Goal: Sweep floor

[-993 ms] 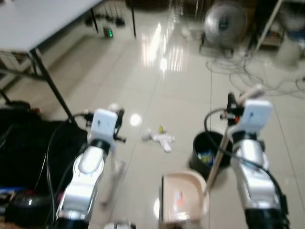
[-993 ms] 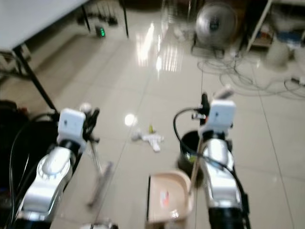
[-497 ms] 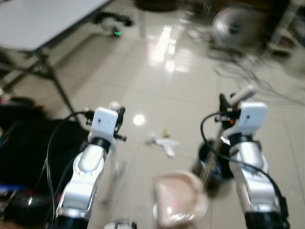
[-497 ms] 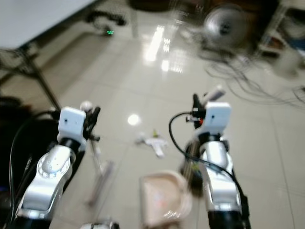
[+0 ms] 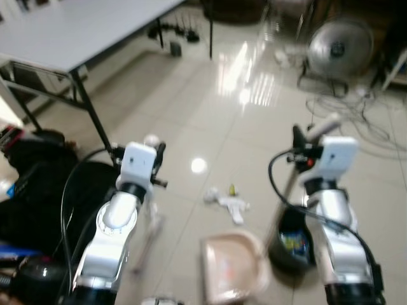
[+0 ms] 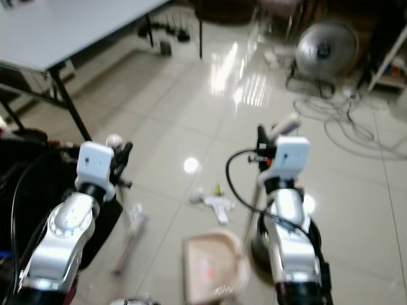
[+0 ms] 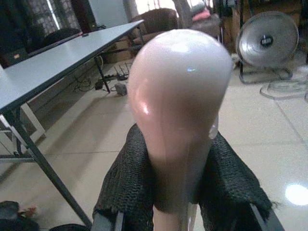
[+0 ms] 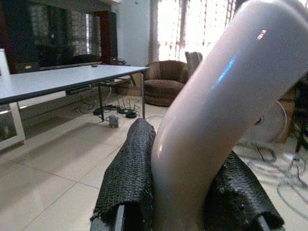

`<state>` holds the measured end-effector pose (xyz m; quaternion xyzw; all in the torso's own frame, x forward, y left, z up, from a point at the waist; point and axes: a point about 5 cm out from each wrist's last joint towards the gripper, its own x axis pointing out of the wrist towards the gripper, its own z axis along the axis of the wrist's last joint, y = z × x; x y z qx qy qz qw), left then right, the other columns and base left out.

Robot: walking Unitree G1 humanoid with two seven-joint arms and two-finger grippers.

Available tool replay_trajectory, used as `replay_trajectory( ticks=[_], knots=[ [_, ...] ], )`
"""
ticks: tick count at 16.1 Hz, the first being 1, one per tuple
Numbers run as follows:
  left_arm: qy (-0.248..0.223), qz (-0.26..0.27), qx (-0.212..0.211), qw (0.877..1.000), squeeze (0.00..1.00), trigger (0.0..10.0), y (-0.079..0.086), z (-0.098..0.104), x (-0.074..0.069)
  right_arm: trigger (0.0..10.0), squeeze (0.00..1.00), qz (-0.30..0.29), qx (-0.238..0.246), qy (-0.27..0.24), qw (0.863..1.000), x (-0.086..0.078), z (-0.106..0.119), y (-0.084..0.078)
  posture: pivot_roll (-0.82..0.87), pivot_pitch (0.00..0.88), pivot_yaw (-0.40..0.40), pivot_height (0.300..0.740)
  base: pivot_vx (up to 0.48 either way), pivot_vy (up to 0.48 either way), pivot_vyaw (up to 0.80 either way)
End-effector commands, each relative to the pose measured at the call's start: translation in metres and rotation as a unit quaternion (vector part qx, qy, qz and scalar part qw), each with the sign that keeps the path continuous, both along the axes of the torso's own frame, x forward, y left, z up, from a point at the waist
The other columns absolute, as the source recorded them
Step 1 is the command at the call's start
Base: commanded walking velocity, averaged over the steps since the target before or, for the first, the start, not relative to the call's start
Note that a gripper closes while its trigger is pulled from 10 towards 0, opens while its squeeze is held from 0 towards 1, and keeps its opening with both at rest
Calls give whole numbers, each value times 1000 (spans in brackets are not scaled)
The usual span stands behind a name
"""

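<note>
Left eye view: glossy tiled floor, grey table, fan; jaws pinching broom and dustpan handles.

Motion blur softens the scattered white litter on the floor. The black round bin sits partly behind the right arm, its contents unreadable. The beige plastic dustpan is blurred too.

My left tool has black mesh-textured fingers around a pale pink broom handle; my right tool, equally black, wraps a glossy cream dustpan handle. The dustpan is beige-pink, the bin black with colourful bits inside. The floor is shiny beige tile, the litter white, the tabletop light grey on black legs.
</note>
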<state>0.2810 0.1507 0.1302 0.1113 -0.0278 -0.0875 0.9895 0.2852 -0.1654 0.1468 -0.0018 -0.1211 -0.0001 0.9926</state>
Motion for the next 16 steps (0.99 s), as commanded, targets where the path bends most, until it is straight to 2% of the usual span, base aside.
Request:
replay_trajectory(
  ticks=[1,3,5,7,12,16],
  knots=[
    [-25,7,14,1000,0,10000,7,10,3,10000,0,20,7,-26,999,1,11,11,128,75,-1,740,349,0,0],
    [-27,9,15,999,0,10000,7,12,4,10000,0,32,-11,-24,999,3,12,14,133,82,-3,740,351,0,0],
    [-29,10,16,999,0,10000,7,13,5,10000,0,31,-16,-22,999,4,11,15,135,83,-4,740,351,0,741],
    [-30,10,15,999,0,10000,8,13,5,10000,0,23,0,-22,1000,4,11,13,137,85,-5,740,349,0,0],
    [-31,7,14,999,0,10000,6,14,6,10000,0,17,2,-25,1000,4,11,9,133,89,0,740,352,0,0],
    [-32,7,13,999,0,10000,6,15,7,10000,0,25,-21,-24,999,3,11,13,132,90,-3,740,361,0,0]
  ],
)
